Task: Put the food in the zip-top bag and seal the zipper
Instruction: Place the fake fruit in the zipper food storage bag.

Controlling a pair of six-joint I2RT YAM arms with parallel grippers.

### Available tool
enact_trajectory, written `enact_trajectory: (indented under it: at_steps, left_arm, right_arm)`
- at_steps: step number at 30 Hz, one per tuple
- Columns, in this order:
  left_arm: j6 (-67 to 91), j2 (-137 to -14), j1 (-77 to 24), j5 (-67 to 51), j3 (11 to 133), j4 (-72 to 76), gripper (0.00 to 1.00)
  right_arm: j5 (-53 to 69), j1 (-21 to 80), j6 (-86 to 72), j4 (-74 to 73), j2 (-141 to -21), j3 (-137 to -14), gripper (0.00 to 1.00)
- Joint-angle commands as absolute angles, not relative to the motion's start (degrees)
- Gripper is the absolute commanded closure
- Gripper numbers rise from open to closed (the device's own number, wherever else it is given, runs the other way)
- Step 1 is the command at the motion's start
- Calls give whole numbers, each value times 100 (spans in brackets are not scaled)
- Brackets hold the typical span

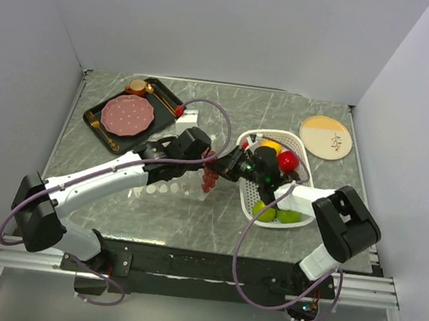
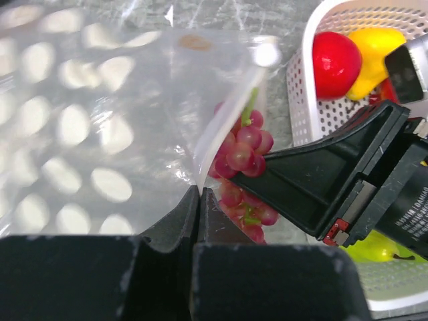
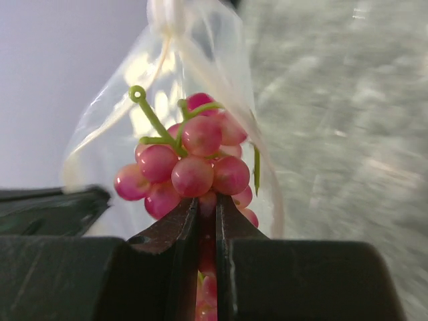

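The filling step is in hand: the reddish toy grape bunch (image 3: 194, 167) is clamped in the right pincer (image 3: 206, 202) at the mouth of the clear polka-dotted zip-top bag (image 2: 100, 134), whose white zipper strip (image 2: 224, 127) is gripped by the closed left pincer (image 2: 199, 195). Next, the bunch should apparently be pushed deeper, then released. The top and left wrist views show other toy fruits (image 1: 287, 161) in the white perforated basket (image 1: 280, 135).

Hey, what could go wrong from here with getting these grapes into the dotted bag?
The right end effector pinches only the middle berries of the grapes, so the bunch may slip or swing wide of the opening. The left end effector grips the zip-top bag at one spot on its zipper; pushing the grapes in might tug it free or fold the mouth shut.
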State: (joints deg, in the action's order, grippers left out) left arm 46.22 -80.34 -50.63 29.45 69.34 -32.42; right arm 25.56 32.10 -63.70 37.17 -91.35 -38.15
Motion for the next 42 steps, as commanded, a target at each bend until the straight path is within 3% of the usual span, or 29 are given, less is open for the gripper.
enact_trajectory:
  at_steps: [1,10,16,17,19,20,22,25,34,42]
  left_arm:
    - [4729,-7945,-5045,3199,7014,-3358,99]
    - [4544,-8200,-5045,2716,7102,-3085,99]
    - [4456,-8112,-5036,2698,7136,-3093,99]
    - [4491,-8104,-5045,2742,7189,-3172,99]
    - [4518,-8034,-5036,2742,7260,-3243,99]
    - [4518,-7990,-5036,2733,7251,-3217,99]
    - [4552,-7919,-5045,2777,7260,-3225,99]
    - [4605,-7901,-5045,2979,7417,-3471,99]
    - [4579,-7752,-4905,3112,7559,-3612,99]
    - [4456,-7919,-4720,3041,7787,-3762,99]
  right_arm:
    - [1732,3497,-5109,1875,-8640,-4578,100]
    - [1978,3823,-4720,1556,-8683,-5176,97]
    - [1495,4034,-4386,687,-8912,-5809,85]
    - [1364,4025,-4325,425,-8947,-5966,79]
    - [1292,4034,-4149,186,-8982,-6125,75]
    - [1301,4034,-4070,80,-8965,-6230,62]
    - [1257,4043,-3938,62,-8869,-6249,53]
    - [1160,4017,-3736,35,-8544,-6205,24]
    - [125,3973,-3296,-860,-7139,-6170,27]
    - [-431,3395,-3331,-1809,-6811,-6003,29]
